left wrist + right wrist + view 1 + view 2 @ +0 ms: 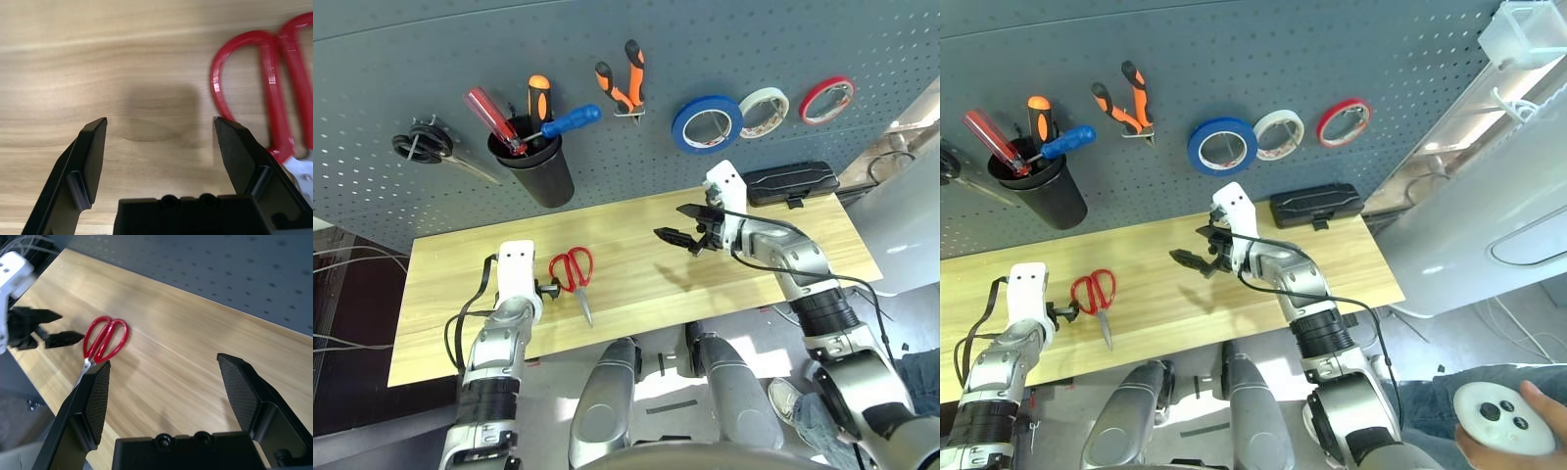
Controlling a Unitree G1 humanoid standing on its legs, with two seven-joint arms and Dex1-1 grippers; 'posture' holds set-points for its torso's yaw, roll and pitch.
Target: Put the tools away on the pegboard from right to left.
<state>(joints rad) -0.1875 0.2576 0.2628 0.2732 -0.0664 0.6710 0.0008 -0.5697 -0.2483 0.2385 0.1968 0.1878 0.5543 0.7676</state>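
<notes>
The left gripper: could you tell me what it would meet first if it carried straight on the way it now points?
Probably the bare wooden table. The left gripper is open and angled down at the wood, with the red-handled scissors lying just off to one side of its line, not between the fingers. Depth is hard to judge.

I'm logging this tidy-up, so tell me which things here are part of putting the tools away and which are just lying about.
Part of the job:
red-handled scissors, on the table
blue tape roll
orange-and-black pliers
blue-handled screwdriver, in the black cup
pegboard

Just there:
black-handled scissors
white tape roll
red tape roll
black case
</notes>
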